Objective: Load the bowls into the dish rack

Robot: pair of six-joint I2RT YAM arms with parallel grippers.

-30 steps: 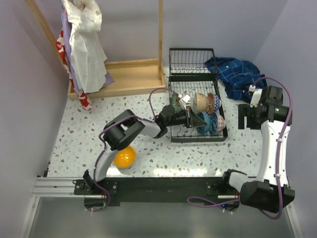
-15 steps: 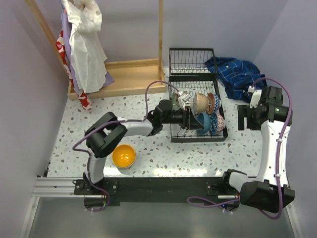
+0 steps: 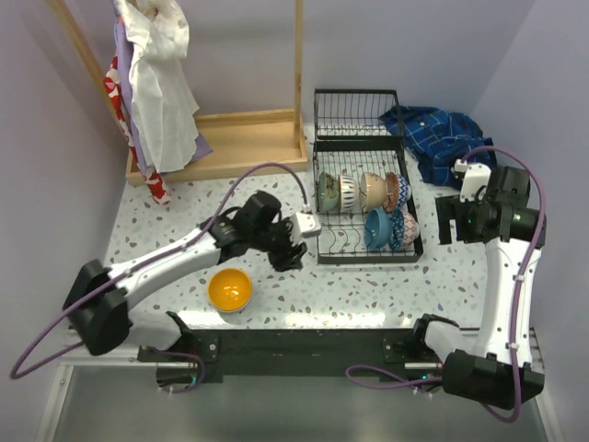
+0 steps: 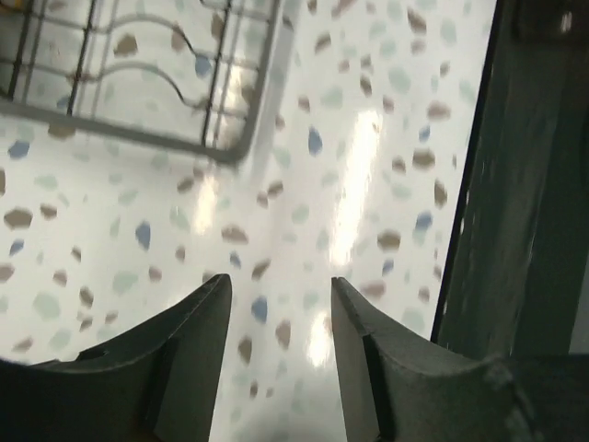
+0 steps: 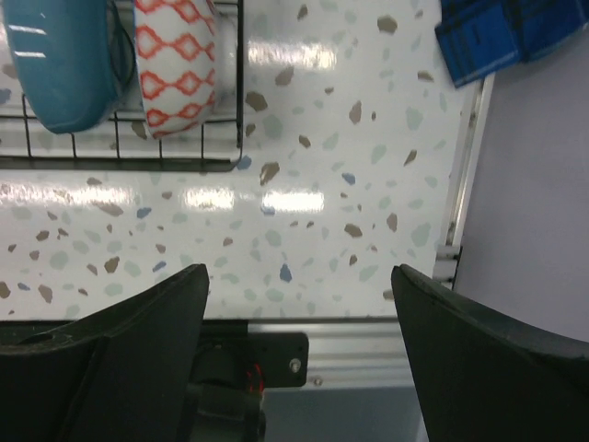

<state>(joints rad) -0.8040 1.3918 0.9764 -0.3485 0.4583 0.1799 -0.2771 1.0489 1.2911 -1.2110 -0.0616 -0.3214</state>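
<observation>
The black wire dish rack (image 3: pixel 319 241) stands at mid-table. Several bowls stand on edge in it: pale green (image 3: pixel 329 191), striped (image 3: pixel 348 191), beige (image 3: pixel 373 189), teal (image 3: pixel 377 227) and red-orange patterned (image 3: pixel 398 228). A yellow bowl (image 3: pixel 229 290) sits on the table near the front left. My left gripper (image 3: pixel 288 255) is open and empty over the table, just off the rack's near-left corner (image 4: pixel 230 147). My right gripper (image 3: pixel 448 221) is open wide and empty, right of the rack. The right wrist view shows the teal bowl (image 5: pixel 60 64) and the patterned bowl (image 5: pixel 175 69).
A wooden clothes stand (image 3: pixel 230 138) with hanging cloths stands at the back left. A blue checked cloth (image 3: pixel 437 138) lies at the back right and shows in the right wrist view (image 5: pixel 497 32). The black base rail (image 3: pixel 294 345) runs along the near edge.
My left gripper has drawn back out of the rack toward the near left and is now empty. The striped bowl stays standing in the rack. The right arm has barely moved.
</observation>
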